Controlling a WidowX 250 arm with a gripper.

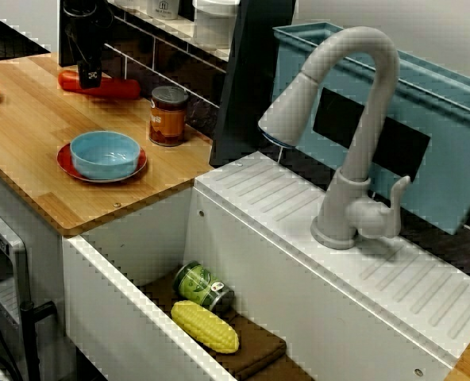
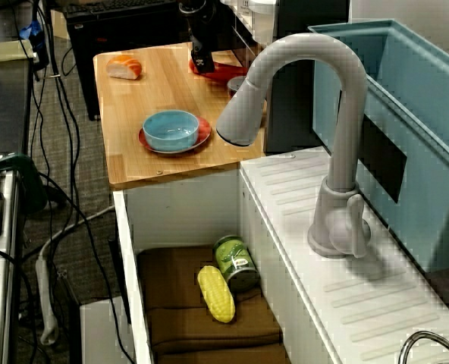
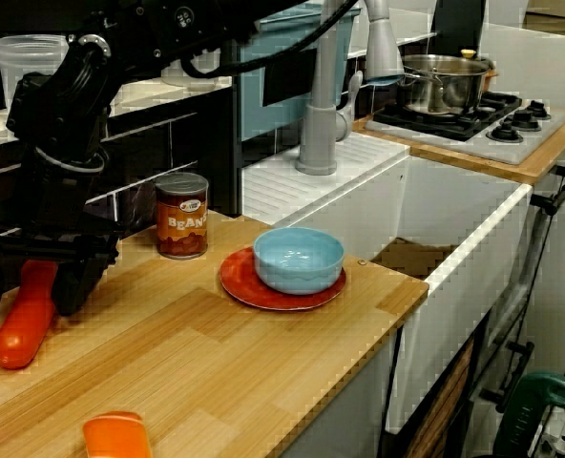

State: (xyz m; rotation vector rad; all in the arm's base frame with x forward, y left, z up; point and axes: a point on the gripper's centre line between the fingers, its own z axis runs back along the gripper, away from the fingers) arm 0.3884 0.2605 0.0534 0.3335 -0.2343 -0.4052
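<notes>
The gripper (image 3: 37, 294) straddles the red carrot (image 3: 15, 336), nine o'clock of the blue bowl (image 3: 299, 258); whether the jaws pinch, I cannot tell. It lies unlifted on the surface (image 3: 197, 367).

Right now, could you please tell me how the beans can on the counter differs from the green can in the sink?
The beans can wears a brown-red label; the green can a green one. The beans can stands upright on the wooden counter, whereas the green can lies on its side on the brown cloth in the sink, beside the corn. Both are cylindrical cans.
</notes>
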